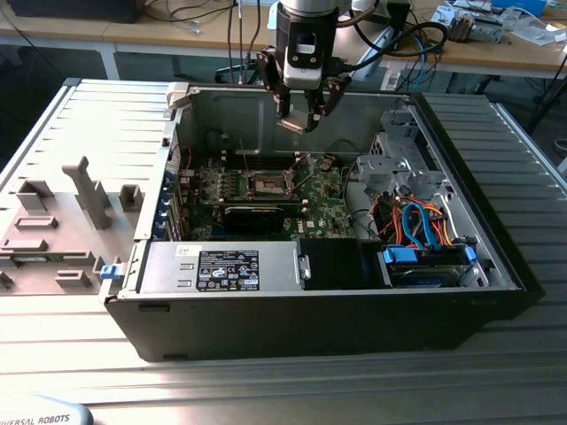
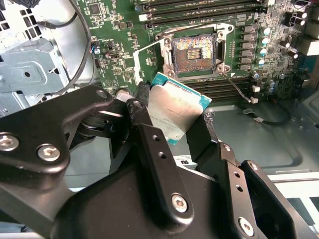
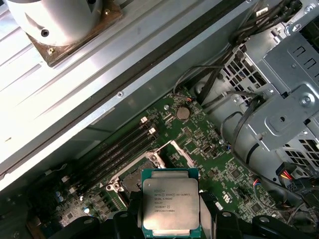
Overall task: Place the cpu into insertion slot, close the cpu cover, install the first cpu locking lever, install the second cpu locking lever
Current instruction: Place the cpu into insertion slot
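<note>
The cpu (image 3: 171, 206) is a flat square chip with a silver-grey metal lid bearing fine print, set on a teal-green edged base. In the second wrist view it (image 2: 177, 112) catches the light and sits slightly tilted. It is held in the air by my gripper (image 2: 174, 113), whose two black fingers (image 2: 142, 102) are clamped on opposite edges of the chip. In the exterior view the gripper (image 1: 301, 115) hangs in the upper middle of the frame, above the open computer case (image 1: 221, 115) and well clear of the board, with the cpu (image 1: 293, 123) showing as a small tan patch between the fingertips.

Below it lies the insertion slot (image 2: 194, 50), a square socket with a metallic rim, its dark centre and gold contacts uncovered. In the exterior view the slot (image 1: 266, 184) sits mid-frame on the green motherboard (image 1: 328, 199), lower in the frame than the gripper. A thin metal lever (image 2: 235, 85) angles away from one socket corner, unlatched. Long black memory slots (image 2: 199, 7) run beside the socket.

I judge the first step is in hand: the chip is carried but not yet seated. Seating it calls for squaring its edges to the socket and bringing it down flat and gently, since the contacts look delicate.
</note>
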You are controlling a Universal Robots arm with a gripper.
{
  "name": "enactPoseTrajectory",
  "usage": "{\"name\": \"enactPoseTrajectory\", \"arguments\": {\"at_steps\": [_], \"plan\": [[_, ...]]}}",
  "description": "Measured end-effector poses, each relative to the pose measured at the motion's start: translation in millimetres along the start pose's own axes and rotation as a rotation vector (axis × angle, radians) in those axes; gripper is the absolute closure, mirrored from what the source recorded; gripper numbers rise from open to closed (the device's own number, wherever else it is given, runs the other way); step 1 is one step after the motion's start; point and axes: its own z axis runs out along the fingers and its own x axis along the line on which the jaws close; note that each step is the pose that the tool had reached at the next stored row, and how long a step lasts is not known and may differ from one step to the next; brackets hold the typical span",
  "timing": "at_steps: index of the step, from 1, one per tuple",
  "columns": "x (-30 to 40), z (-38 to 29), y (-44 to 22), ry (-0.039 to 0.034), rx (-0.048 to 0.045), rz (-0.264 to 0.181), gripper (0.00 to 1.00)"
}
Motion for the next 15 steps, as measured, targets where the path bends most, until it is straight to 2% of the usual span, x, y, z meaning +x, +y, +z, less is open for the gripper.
{"name": "enactPoseTrajectory", "arguments": {"at_steps": [15], "plan": [[0.0, 0.0, 0.0, -0.0010, -0.0002, 0.010, 0.46]]}}
